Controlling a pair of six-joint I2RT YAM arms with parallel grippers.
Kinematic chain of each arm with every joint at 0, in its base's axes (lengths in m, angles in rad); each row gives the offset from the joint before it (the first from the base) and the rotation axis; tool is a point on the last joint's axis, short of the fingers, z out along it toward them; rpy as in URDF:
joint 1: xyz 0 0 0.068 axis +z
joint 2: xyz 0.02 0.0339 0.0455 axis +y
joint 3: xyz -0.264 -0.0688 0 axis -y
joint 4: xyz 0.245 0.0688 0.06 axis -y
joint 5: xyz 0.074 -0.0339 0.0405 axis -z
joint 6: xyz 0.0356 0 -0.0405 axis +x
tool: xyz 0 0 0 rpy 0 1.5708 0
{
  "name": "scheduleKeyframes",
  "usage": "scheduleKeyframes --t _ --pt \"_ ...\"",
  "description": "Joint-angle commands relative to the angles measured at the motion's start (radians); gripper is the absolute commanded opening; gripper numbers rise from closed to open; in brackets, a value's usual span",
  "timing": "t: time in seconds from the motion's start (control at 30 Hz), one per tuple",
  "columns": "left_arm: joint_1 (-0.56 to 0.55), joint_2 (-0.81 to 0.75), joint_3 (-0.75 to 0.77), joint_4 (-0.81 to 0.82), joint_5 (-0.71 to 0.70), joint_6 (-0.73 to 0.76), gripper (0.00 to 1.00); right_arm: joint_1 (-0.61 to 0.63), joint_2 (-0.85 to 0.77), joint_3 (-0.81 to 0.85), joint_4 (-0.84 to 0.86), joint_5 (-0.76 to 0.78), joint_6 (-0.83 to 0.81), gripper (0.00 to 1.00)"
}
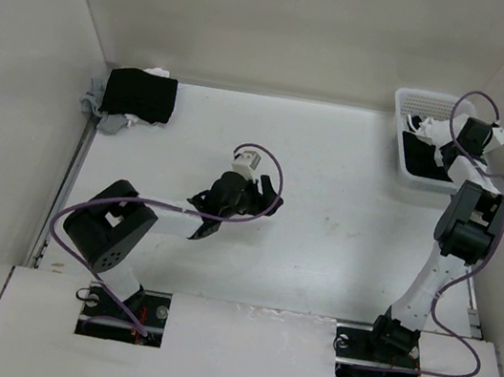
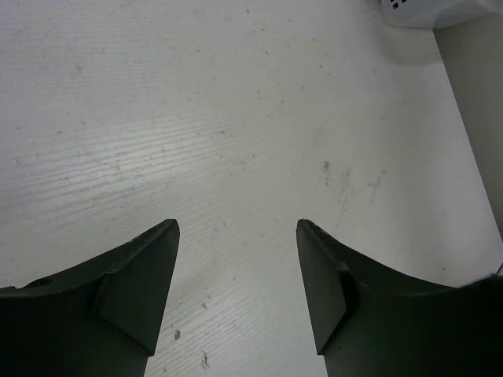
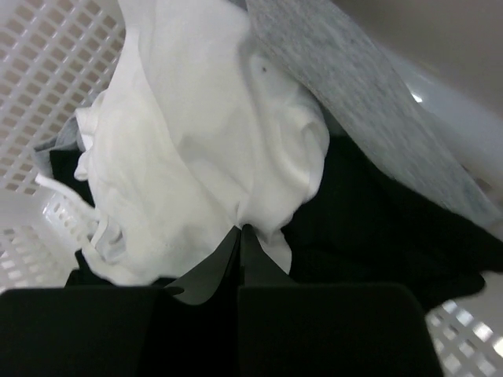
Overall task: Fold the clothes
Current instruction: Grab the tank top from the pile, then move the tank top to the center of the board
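The right gripper (image 3: 241, 229) is seen reaching into the white slotted basket (image 1: 404, 103) at the far right corner of the table (image 1: 318, 258). Its jaws are pressed together with no gap between the tips, and a fold of the white garment (image 3: 196, 133) is pinched there, the creases of the fabric running down to the point of the grip. The garment is bunched inside the basket, lying on top of a black cloth (image 3: 377, 228) that fills the floor of the basket to the right of the fingers. A grey cloth (image 3: 354, 86) is draped over the garment's upper right side and along the basket's right wall. A thin white strap or hem of the garment is seen at its left edge, against the basket's slotted wall. The left gripper (image 2: 236, 226) is held over bare table near the middle, well apart from the basket, with its jaws spread wide and nothing between them. At the far left corner, a black stack (image 1: 140, 94) with grey and white pieces at its edges is seen lying on the table against the wall.
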Motion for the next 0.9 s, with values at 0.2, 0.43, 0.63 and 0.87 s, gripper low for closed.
scheduleKeyframes --t 0.2,0.43,0.63,0.87 --pt "0.033 -0.045 0.007 0.060 0.004 -0.001 0.59 0.171 -0.484 -0.086 0.207 -0.114 0.028 0.00" --pt "0.211 -0.263 -0.072 -0.009 -0.016 -0.097 0.59 0.487 -0.693 -0.024 0.203 -0.238 0.002 0.01" --pt "0.404 -0.488 -0.139 -0.130 -0.025 -0.195 0.59 0.665 -0.923 -0.342 0.285 -0.297 0.088 0.04" --pt "0.537 -0.633 -0.255 -0.248 -0.028 -0.211 0.60 0.950 -0.963 -1.080 0.520 -0.344 0.263 0.11"
